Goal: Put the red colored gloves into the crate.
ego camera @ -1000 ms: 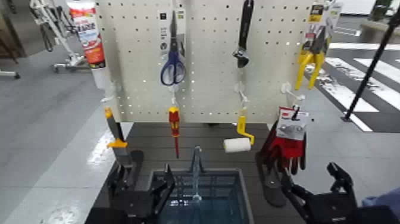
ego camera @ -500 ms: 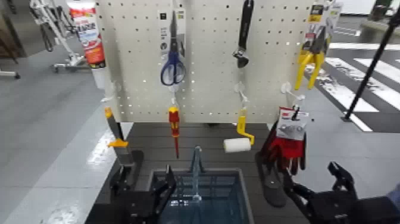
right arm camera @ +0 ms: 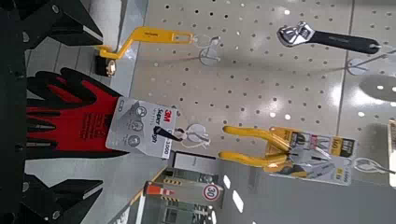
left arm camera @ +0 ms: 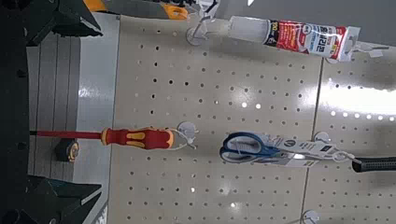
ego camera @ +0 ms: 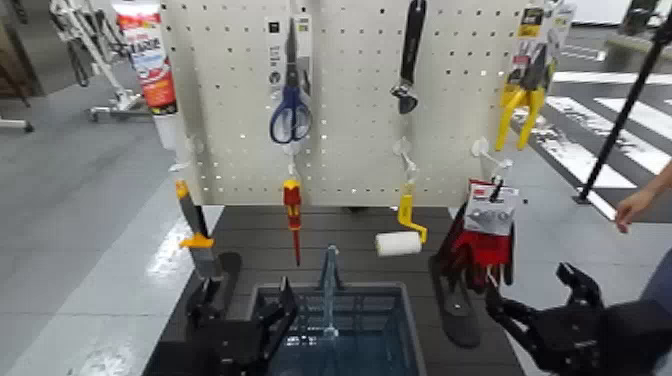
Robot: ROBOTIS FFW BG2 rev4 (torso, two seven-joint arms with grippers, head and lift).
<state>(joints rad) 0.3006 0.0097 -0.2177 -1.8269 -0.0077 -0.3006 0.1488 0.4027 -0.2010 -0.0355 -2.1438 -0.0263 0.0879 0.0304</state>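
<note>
Nearest the robot, the left gripper point(ego camera: 243, 322) sits low, its black fingers spread apart and holding nothing, just beside the near-left rim of the blue-grey plastic crate with an upright central handle point(ego camera: 412, 330). The right gripper point(ego camera: 541, 301) is also low, on the other side of the crate, its dark jaws wide apart and empty.

Just beyond and slightly inward of the right jaws hang the red work gloves with black fingertips and a white-grey retail card point(ego camera: 483, 240), suspended from a hook at the lower right of the cream pegboard point(ego camera: 350, 110); they are outside the crate, beyond its far-right corner. In the right wrist view the gloves point(right arm camera: 79, 114) sit in line with the gap of the open jaws, not touched by them.

Farther back, ahead of the left jaws, a red-and-yellow screwdriver point(ego camera: 292, 216) hangs on the board, with blue-handled scissors point(ego camera: 290, 105) above it. A yellow-handled paint roller point(ego camera: 402, 232) and a black adjustable wrench point(ego camera: 408, 60) hang between the two grippers' lines. A person's hand point(ego camera: 634, 208) shows at the far right edge.
</note>
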